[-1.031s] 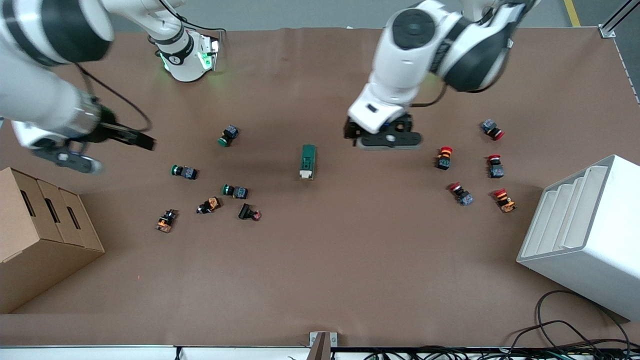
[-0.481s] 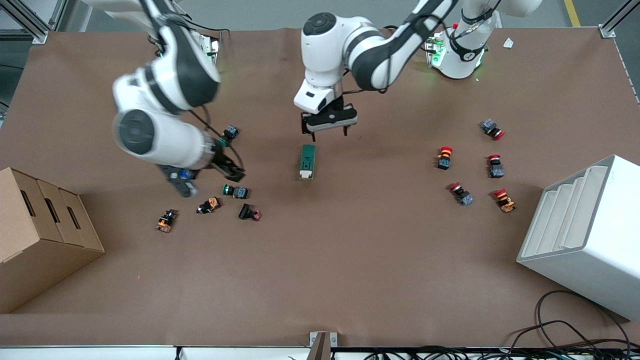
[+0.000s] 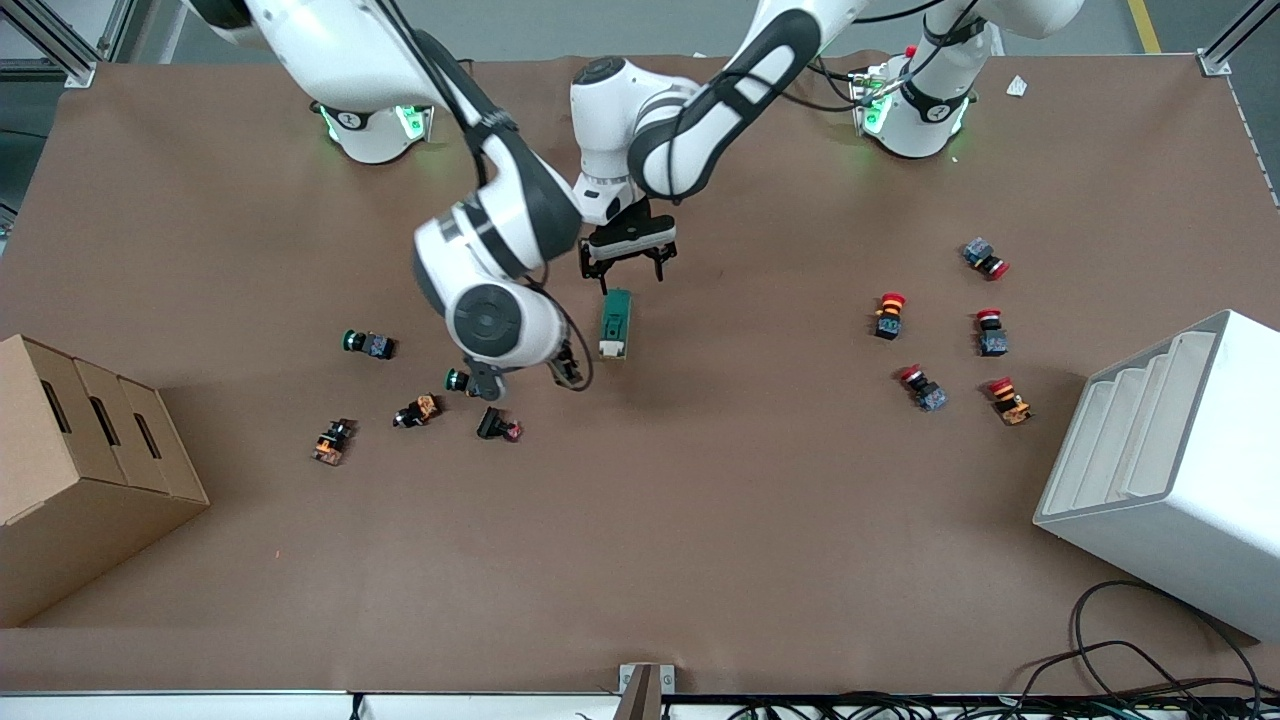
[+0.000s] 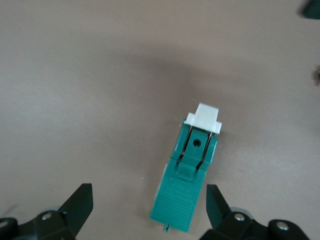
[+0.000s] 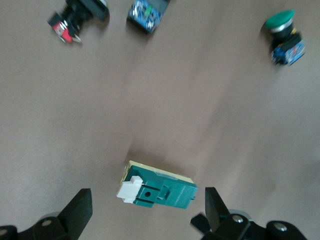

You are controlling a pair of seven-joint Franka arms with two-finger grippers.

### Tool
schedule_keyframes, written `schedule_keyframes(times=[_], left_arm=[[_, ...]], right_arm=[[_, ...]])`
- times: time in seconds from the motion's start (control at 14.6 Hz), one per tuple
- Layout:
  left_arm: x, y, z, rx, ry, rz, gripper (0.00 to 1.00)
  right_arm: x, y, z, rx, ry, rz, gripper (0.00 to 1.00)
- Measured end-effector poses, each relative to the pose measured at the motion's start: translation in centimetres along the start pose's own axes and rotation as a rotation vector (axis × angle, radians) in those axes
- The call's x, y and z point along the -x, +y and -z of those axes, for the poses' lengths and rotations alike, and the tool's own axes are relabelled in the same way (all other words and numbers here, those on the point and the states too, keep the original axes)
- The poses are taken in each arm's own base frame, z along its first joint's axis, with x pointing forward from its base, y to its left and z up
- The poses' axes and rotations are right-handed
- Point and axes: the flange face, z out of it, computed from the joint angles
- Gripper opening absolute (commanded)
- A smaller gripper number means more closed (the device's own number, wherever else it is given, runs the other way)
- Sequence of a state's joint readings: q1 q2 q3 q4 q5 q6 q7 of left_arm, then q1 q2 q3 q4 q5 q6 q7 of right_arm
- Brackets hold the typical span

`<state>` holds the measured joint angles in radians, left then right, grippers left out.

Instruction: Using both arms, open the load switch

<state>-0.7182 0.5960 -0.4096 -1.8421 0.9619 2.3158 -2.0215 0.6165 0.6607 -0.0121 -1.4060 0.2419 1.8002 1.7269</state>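
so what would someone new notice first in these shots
Both arms crowd over the green load switch at mid-table. The left gripper hangs open above its dark end, and the right gripper is open beside its white-lever end. Red-capped push-buttons lie scattered toward the left arm's end.

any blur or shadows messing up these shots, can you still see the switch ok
Front view: sharp, soft shadows under both arms, load switch clear. Left wrist view: crisp, a dim shadow on the table above the switch. Right wrist view: slightly smeared, the push-buttons soft, the switch still readable.
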Motion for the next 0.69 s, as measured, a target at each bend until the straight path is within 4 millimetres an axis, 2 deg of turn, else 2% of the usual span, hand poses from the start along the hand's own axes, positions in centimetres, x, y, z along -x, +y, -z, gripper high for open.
schedule_keyframes(times=[0.14,0.27,0.48,0.69], left_arm=[[2.9,-0.3,-2.3,0.023,0.056,-0.015,1.00],[5.2,-0.4,-3.5,0.055,0.099,-0.021,1.00],[8.0,-0.2,-3.3,0.094,0.120,-0.023,0.99],[9.9,-0.1,-2.6,0.104,0.157,-0.065,0.99]], right_arm=[[1.0,-0.7,-2.0,0.005,0.007,-0.028,1.00],[1.9,-1.1,-3.8,0.010,0.015,-0.058,1.00],[3.2,-1.2,-6.4,0.029,0.030,-0.073,1.00],[4.3,-1.4,-9.2,0.038,0.043,-0.075,1.00]])
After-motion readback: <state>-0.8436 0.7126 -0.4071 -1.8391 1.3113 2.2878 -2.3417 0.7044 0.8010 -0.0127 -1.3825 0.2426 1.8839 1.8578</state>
